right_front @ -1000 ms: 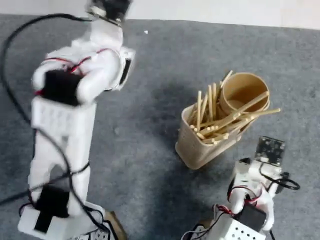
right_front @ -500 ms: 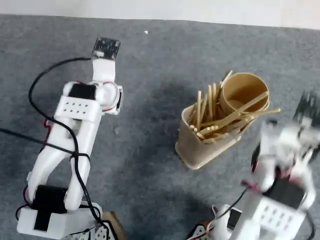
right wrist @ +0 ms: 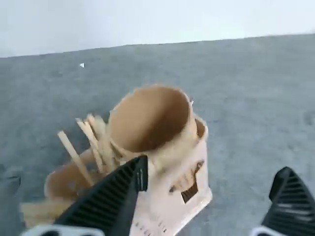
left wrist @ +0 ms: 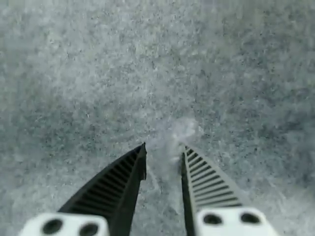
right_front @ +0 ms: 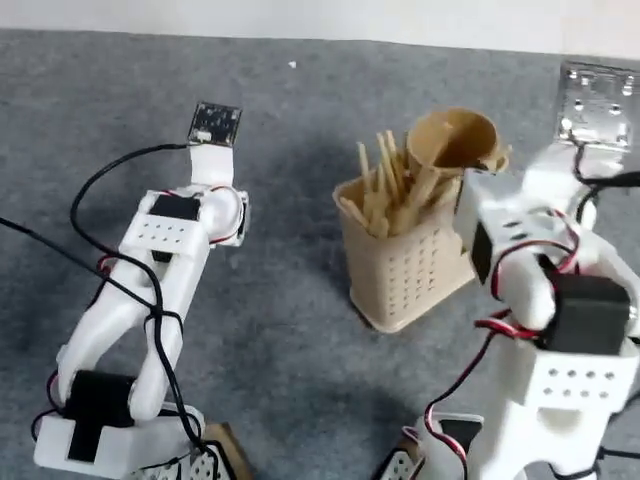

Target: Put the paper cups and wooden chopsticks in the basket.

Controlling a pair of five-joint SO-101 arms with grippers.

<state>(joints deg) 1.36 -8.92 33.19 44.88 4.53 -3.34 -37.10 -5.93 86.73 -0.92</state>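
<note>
My right claw (right wrist: 214,169) hangs wide open, empty, just beside the basket (right_front: 400,270) near the worktop's (right_front: 300,120) right edge. The paper cup (right_front: 452,140) and chopsticks (right_front: 382,180) sit inside — one clumsy nudge could topple it all. My left claw (left wrist: 163,147) is slightly parted, empty.

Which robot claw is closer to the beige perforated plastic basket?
Right. The right gripper hangs open close beside the beige perforated plastic basket; the left gripper is over grey carpet, well apart from it.
</note>
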